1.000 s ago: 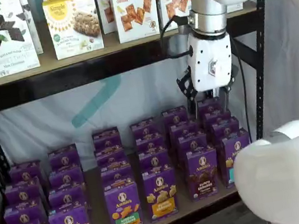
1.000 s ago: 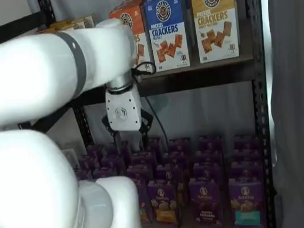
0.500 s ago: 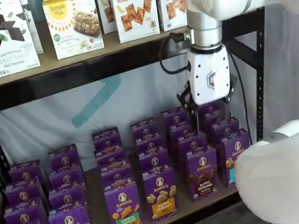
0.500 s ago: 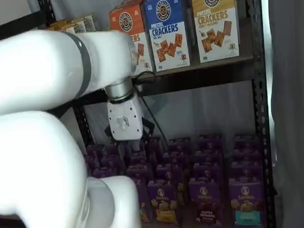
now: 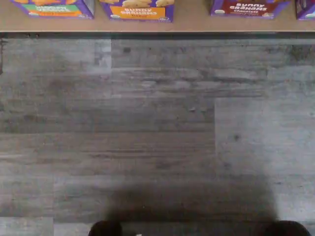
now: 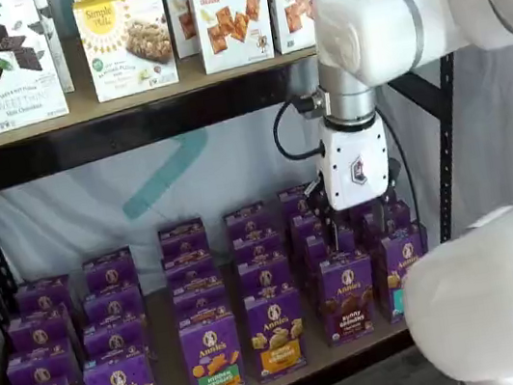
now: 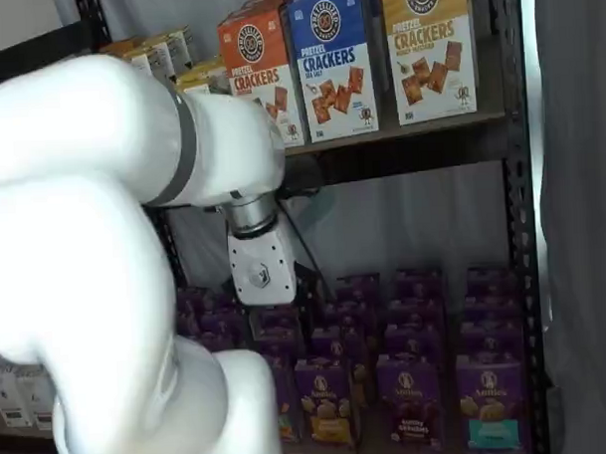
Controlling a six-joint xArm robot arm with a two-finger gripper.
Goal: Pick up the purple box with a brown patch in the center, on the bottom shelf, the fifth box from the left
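Through my wrist view I look down on grey, worn wooden floor planks (image 5: 157, 128), with the tan wooden bottom shelf (image 5: 192, 22) along one edge and the feet of purple cartons on it; the small purple carton with the brown "bunny grahams" band (image 5: 248, 7) stands there among them. In a shelf view my white-bodied gripper (image 6: 355, 226) has come lower and further left than half a second ago, now hanging over the floor in front of the purple box (image 6: 347, 297), which stands at the shelf's front edge, untouched. My fingers are in front of the shelf, clear of the cartons; they stand wide apart, holding nothing. In a shelf view my gripper (image 7: 271, 313) has likewise sunk towards the rows, while the upper shelf of large cracker cartons (image 7: 332, 62) and the pale backdrop sheet (image 7: 412, 223) are unchanged.
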